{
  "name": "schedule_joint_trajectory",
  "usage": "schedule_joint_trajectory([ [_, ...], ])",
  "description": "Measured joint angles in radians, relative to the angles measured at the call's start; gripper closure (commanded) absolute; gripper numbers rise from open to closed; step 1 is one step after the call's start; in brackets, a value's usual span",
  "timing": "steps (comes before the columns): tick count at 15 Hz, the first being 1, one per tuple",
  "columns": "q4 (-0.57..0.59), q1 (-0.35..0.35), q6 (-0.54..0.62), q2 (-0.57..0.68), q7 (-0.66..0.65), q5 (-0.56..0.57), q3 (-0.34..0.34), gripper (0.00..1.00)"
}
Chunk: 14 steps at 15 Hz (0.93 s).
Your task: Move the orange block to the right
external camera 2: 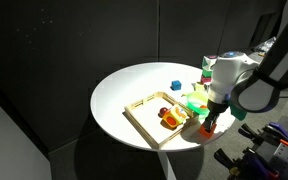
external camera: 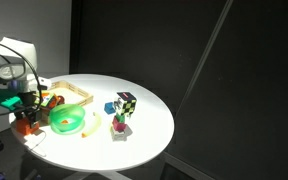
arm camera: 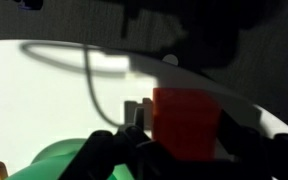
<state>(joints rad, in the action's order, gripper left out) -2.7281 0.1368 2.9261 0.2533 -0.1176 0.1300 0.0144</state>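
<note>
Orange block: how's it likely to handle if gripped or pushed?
Orange block looks solid with flat faces: probably rigid, unlikely to roll. On the smooth white table it should slide rather than tip. Small beside the green bowl, so likely light.

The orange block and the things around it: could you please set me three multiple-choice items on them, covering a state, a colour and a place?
1. The wooden tray is: A empty; B overturned; C holding coloured pieces.
2. The bowl is: A green; B blue; C white.
3. The orange block is: A in the tray; B in the bowl; C in the gripper.

1 C: pieces lie inside it.
2 A: it is green in both exterior views.
3 C: the wrist view shows it filling the gripper's gap.
</note>
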Motion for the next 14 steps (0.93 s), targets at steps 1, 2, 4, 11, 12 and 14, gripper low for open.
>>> schedule_joint_trajectory([
  [1, 0.002, 0.000, 0.000, 0.003, 0.000, 0.000, 0.000, 0.68],
  [2, 0.004, 0.001, 0.000, 0.004, 0.001, 0.000, -0.001, 0.69],
  [4, 0.004, 0.004, 0.000, 0.003, 0.001, 0.000, -0.004, 0.73],
  [11, 0.005, 0.016, -0.018, -0.005, 0.001, 0.000, -0.013, 0.75],
  [12, 0.005, 0.017, -0.031, -0.011, 0.000, 0.000, -0.013, 0.75],
  [14, 0.005, 0.017, -0.070, -0.033, 0.000, 0.000, -0.010, 0.75],
])
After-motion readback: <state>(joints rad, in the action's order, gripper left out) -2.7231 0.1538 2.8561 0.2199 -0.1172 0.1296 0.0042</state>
